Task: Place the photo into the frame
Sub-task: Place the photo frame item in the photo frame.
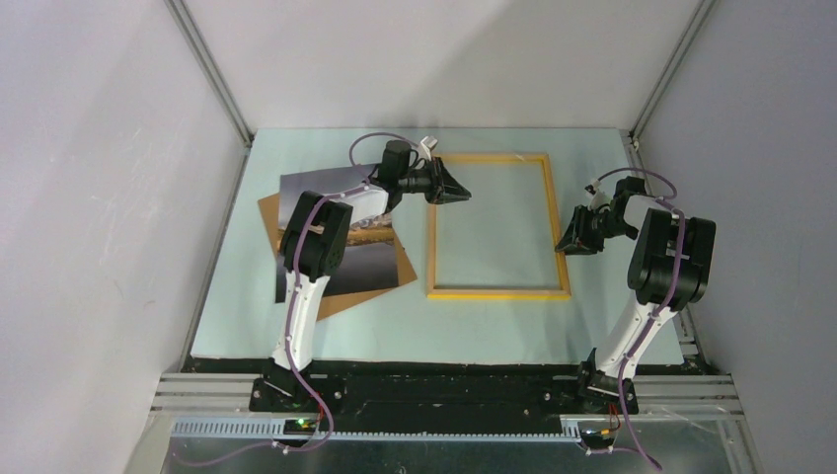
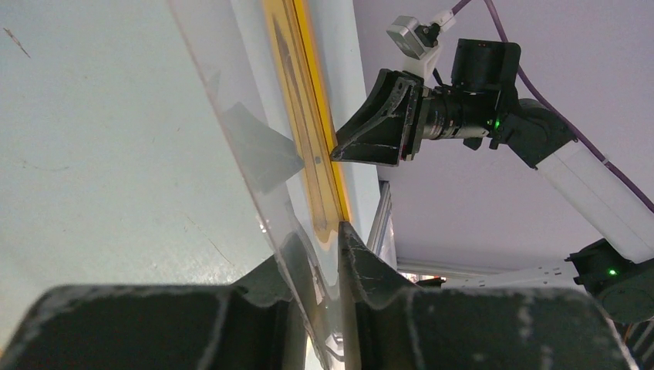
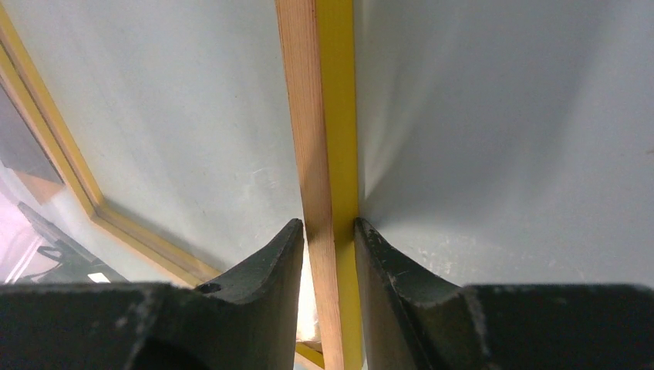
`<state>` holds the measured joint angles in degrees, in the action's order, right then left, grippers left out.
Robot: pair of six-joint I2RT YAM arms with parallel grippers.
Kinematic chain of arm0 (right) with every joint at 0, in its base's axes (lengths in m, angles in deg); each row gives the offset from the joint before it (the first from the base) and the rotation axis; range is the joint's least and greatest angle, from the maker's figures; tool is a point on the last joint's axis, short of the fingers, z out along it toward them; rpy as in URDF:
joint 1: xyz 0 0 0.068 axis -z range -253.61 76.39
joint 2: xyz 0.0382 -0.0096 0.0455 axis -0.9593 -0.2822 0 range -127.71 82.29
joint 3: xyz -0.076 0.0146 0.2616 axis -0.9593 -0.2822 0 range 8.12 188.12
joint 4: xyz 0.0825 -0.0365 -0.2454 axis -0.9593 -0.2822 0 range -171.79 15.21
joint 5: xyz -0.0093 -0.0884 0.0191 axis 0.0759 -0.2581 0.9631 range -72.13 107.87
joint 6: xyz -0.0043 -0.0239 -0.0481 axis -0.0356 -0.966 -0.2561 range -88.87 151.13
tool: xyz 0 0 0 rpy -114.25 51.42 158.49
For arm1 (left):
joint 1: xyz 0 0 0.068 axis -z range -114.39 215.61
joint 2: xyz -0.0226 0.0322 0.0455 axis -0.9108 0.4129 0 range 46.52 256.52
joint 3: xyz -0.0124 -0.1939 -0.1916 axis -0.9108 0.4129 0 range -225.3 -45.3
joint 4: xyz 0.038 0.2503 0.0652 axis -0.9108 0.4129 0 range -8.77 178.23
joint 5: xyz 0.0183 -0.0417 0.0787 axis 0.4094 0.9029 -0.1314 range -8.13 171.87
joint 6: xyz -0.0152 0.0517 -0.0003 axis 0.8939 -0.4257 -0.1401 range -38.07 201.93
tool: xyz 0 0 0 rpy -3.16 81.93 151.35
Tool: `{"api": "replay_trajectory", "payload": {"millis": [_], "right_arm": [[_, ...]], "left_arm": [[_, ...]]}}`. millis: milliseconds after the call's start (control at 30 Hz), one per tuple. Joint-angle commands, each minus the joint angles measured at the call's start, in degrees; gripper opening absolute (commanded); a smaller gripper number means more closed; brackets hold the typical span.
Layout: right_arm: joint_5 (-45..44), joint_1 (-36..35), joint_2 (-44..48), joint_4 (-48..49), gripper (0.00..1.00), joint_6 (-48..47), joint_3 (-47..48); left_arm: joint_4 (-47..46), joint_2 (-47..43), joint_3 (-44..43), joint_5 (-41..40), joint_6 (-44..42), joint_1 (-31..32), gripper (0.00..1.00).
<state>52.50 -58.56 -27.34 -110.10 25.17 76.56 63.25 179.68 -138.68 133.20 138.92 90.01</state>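
Nearest, flat on the pale green tabletop: large thin rectangular picture frame with narrow yellow-orange wooden edges, tabletop showing through its opening. Clamped on its right rail, black two-finger right gripper, both fingers pressed against the wood. Level with that, well left and outside the frame: thin rectangular landscape photo, face up, askew on a plain brown backing board, partly hidden beneath the left arm. Farther back, black left gripper at the frame's left rail, fingers narrowly parted astride a clear pane's edge; gripping or merely straddling, impossible to tell.
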Motion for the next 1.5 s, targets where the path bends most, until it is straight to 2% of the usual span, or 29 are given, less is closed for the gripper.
{"api": "replay_trajectory", "payload": {"millis": [0,800,1367,1467], "right_arm": [[0.8,-0.3,-0.9,0.2,0.35,0.2,1.9],[0.0,-1.1,-1.4,-0.9,0.35,-0.6,2.8],[-0.1,-1.2,-1.3,-1.3,0.38,-0.7,2.7],[-0.1,-1.2,-1.3,-1.3,0.38,-0.7,2.7]], "left_arm": [[-2.4,0.7,-1.4,1.4,-0.2,0.6,0.22],[-0.9,2.1,-1.8,-0.4,-1.5,1.0,0.32],[1.8,2.9,-2.5,-1.5,-3.2,1.2,0.52],[2.7,2.8,-2.6,-2.1,-3.7,1.2,0.58]]}}
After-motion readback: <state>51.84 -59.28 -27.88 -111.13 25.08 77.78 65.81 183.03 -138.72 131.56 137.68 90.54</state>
